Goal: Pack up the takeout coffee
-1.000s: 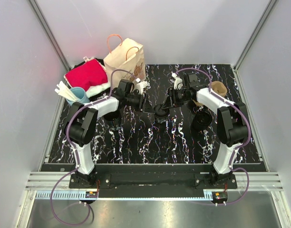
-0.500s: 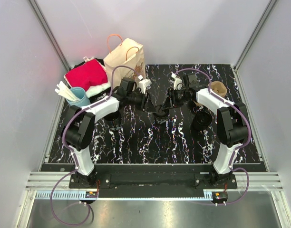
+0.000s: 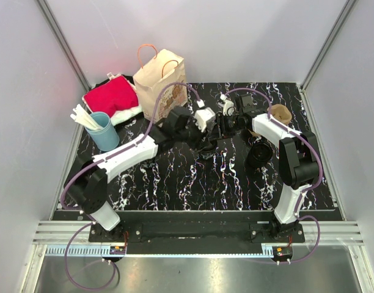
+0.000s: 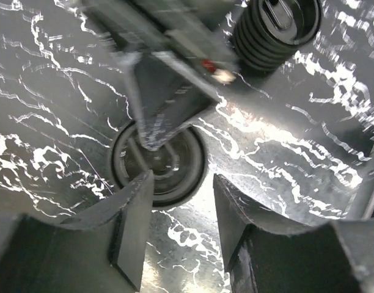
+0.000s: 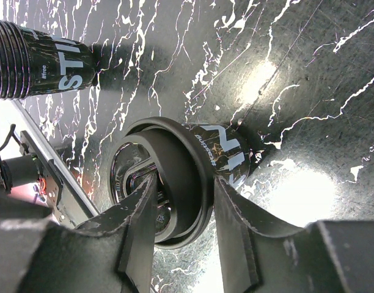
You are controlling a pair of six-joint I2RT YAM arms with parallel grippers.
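Marbled table [image 3: 175,177] carries the cup [image 5: 227,155] at its middle, where the right gripper [image 5: 182,189] pinches the lid [image 5: 175,174] onto its rim while the left gripper [image 4: 179,183] hovers spread above, seemingly to steady it.

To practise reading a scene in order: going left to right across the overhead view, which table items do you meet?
Light-blue plastic cup holding white sticks, tan paper bag with handles, black ribbed cup.

You have two arms: the left arm [image 3: 123,152] and the right arm [image 3: 269,127]. Count one black coffee cup [image 5: 227,152] in the middle, one stack of black cups [image 5: 34,58] and one brown paper thing [image 3: 280,113] on the right. Far left: one paper bag [image 3: 162,82], one red cloth [image 3: 110,96], one blue cup [image 3: 104,131].
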